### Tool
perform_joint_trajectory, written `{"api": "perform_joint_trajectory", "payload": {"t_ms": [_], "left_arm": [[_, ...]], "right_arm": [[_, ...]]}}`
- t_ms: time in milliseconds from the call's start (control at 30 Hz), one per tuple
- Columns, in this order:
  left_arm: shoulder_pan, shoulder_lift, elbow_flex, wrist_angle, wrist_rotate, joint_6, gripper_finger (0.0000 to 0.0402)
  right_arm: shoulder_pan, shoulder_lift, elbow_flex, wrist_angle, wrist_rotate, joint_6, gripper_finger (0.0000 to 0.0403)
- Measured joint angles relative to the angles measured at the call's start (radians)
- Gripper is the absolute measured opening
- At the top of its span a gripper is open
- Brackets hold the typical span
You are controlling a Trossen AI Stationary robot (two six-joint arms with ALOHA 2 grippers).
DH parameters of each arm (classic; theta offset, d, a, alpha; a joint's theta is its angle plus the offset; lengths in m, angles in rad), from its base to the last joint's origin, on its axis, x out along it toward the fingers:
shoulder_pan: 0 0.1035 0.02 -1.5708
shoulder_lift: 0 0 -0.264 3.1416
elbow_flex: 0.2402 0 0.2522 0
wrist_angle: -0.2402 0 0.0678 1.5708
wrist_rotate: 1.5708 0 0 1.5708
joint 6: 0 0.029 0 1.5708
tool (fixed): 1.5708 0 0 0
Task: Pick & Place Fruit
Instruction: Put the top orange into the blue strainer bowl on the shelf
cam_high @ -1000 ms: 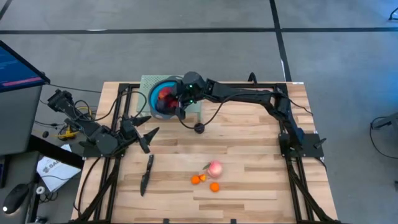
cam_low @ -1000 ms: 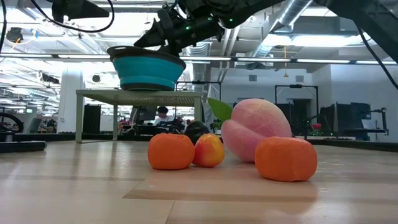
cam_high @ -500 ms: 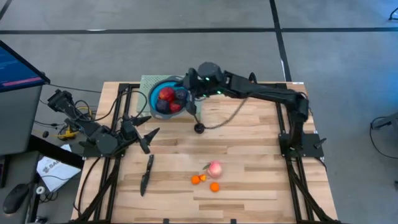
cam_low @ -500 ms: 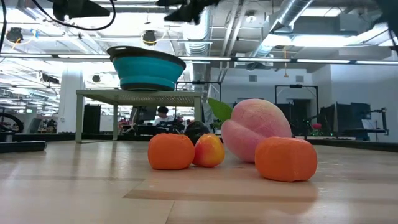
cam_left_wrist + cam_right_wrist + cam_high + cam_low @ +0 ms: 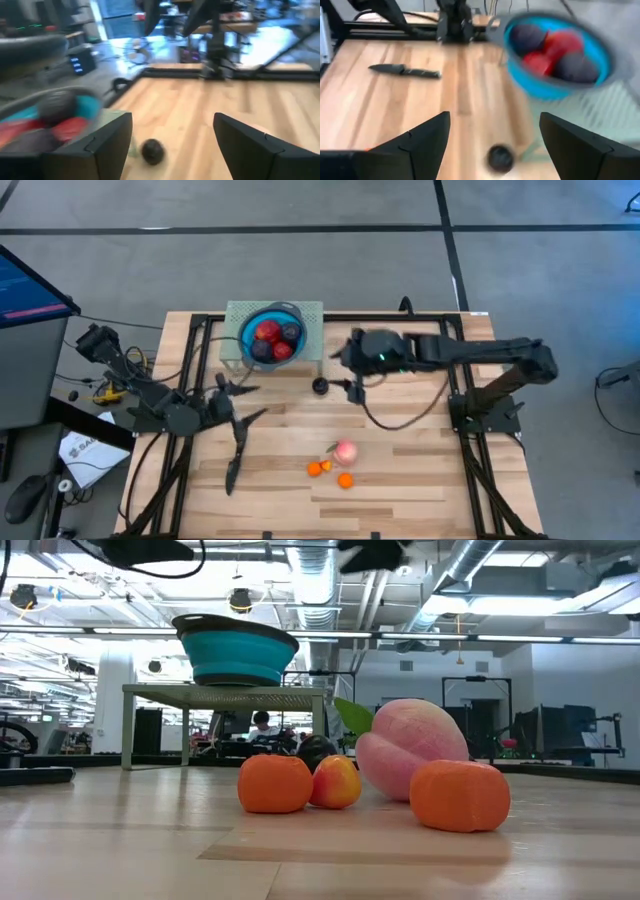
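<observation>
A blue bowl [image 5: 272, 337] with red and dark purple fruit stands on a green raised mat [image 5: 305, 320] at the table's far side. One dark fruit [image 5: 320, 386] lies on the wood in front of it. A pink fruit [image 5: 346, 451] and small orange ones [image 5: 345, 480] lie near the front edge. My right gripper [image 5: 346, 372] hangs open above the table, just right of the dark fruit [image 5: 500, 157]. My left gripper [image 5: 247, 402] stands open at the left, holding nothing, and its wrist view shows the dark fruit [image 5: 152, 151] ahead.
A long black knife [image 5: 236, 460] lies on the wood near the left, below my left gripper. Black frame rails [image 5: 190, 360] run along both sides of the table. Bare wood lies between the bowl and the near fruit group [image 5: 337, 782].
My right gripper has drawn back from over the blue bowl toward the table's right and somewhat toward the near edge, rising as it went. My left gripper has shifted a little toward the right and rolled. The fruit on the table has not moved.
</observation>
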Motion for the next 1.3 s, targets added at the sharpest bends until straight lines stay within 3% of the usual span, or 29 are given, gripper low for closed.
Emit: {"api": "perform_joint_trajectory", "payload": {"t_ms": [300, 433, 800, 1133, 1300], "left_arm": [[0.0, 0.213, 0.0, 0.161, 0.202, 0.024, 0.0264], [-0.001, 0.329, 0.024, 0.248, 0.285, 0.015, 0.0263], [-0.002, 0.57, 0.105, 0.245, 0.482, -0.152, 0.0262], [0.003, 0.716, 0.16, 0.245, 0.557, -0.199, 0.0262], [0.036, 0.804, 0.221, 0.245, 0.657, -0.159, 0.0274]], "right_arm": [[0.186, -0.12, -0.341, 0.226, 0.082, 0.204, 0.0302], [0.25, -0.104, -0.387, 0.253, 0.102, 0.251, 0.0302], [0.343, -0.022, -0.52, 0.27, 0.151, 0.413, 0.0302], [0.391, -0.023, -0.736, 0.651, 0.268, 0.562, 0.0302], [0.39, -0.023, -0.764, 0.778, 0.296, 0.557, 0.0301]]}}
